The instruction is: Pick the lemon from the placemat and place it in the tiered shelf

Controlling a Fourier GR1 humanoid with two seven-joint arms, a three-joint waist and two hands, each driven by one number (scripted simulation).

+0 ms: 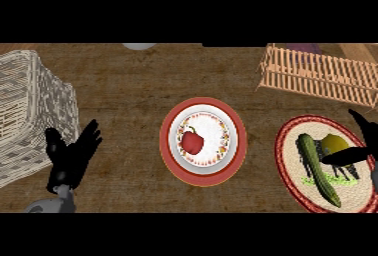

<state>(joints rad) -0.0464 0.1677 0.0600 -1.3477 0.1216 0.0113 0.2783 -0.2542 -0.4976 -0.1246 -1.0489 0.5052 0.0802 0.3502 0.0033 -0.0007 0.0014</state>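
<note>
— Reaching over the placemat [295, 187] at the view's right, the right hand [362, 145] has its thumb stretched across just below the lemon [334, 144] and its fingers up along the far side. Why that pose, do you think?

— It looks like a bracket set round the fruit before a grasp. The hand is wide open and I see nothing held; the lemon sits on the mat in the gap between thumb and fingers. Whether any fingertip touches it I cannot tell.

— And the cucumber [317, 169]?

— It lies along the mat just left of the lemon, nearly touching it. That is probably why the hand comes in from the right side: there's no room on the other.

— Where must the lemon go?

— To the shelf [317, 72], the slatted wooden rack at upper right, beyond the mat. It's a short carry up and away, I'd judge, once the fingers curl round the fruit.

— The left hand [70, 152]?

— Open, fingers up, resting at lower left beside the wicker basket [29, 110]. It holds nothing and is well apart from the job.

— Anything in the way?

— The plate [203, 141] with the red pepper [192, 142] sits mid-counter, left of the mat and off the likely path.
</note>
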